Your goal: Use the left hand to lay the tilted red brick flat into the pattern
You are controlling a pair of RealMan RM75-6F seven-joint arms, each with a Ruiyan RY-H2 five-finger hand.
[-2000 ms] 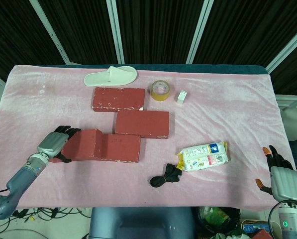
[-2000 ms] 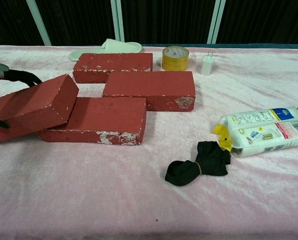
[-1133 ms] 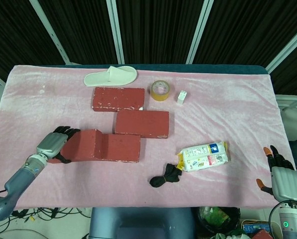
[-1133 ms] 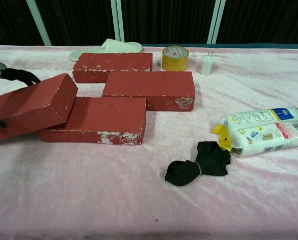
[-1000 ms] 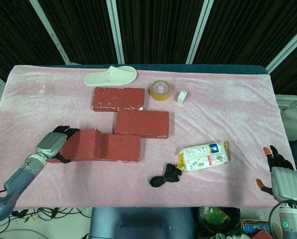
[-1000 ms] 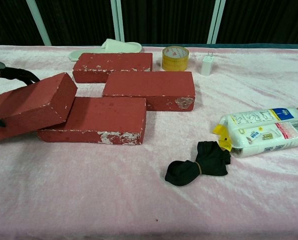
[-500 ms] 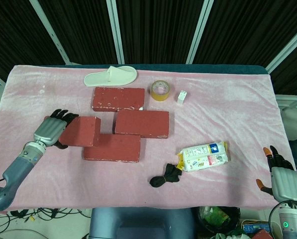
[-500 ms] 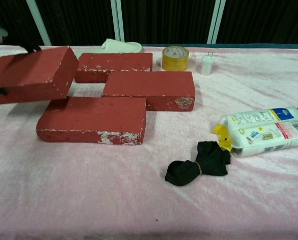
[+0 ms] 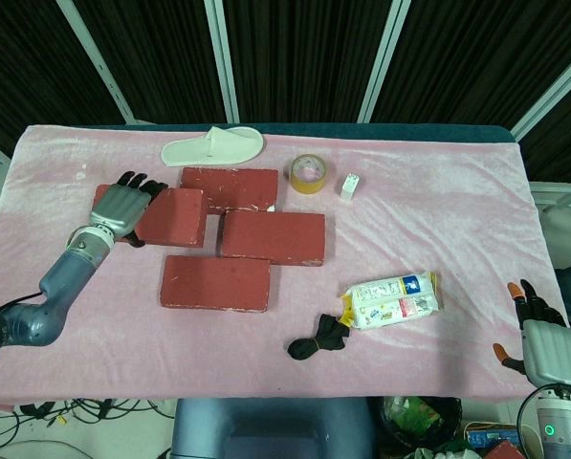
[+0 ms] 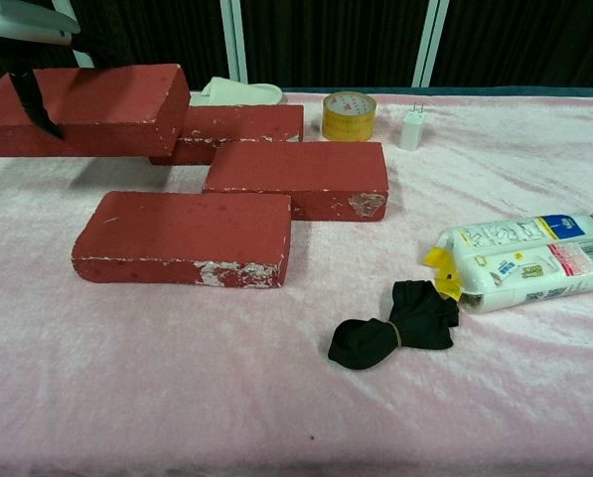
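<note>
My left hand (image 9: 120, 207) (image 10: 23, 25) grips a red brick (image 9: 170, 216) (image 10: 92, 109) by its left end and holds it level in the air, above the cloth and left of the other bricks. Three red bricks lie flat in a stepped pattern: a far one (image 9: 228, 189) (image 10: 241, 124), a middle one (image 9: 273, 237) (image 10: 296, 177) and a near one (image 9: 216, 283) (image 10: 182, 238). The held brick's right end overlaps the far brick in the chest view. My right hand (image 9: 545, 347) hangs past the table's near right corner, fingers apart, holding nothing.
On the pink cloth (image 9: 438, 210) lie a white slipper (image 9: 213, 146), a yellow tape roll (image 9: 307, 173) (image 10: 349, 115), a white charger (image 9: 348, 185) (image 10: 411, 130), a white snack pack (image 9: 392, 299) (image 10: 519, 260) and a black sock (image 9: 316, 338) (image 10: 393, 326).
My left hand has lifted the brick off the near brick, levelled it, and carried it away from me and upward to the left of the far brick.
</note>
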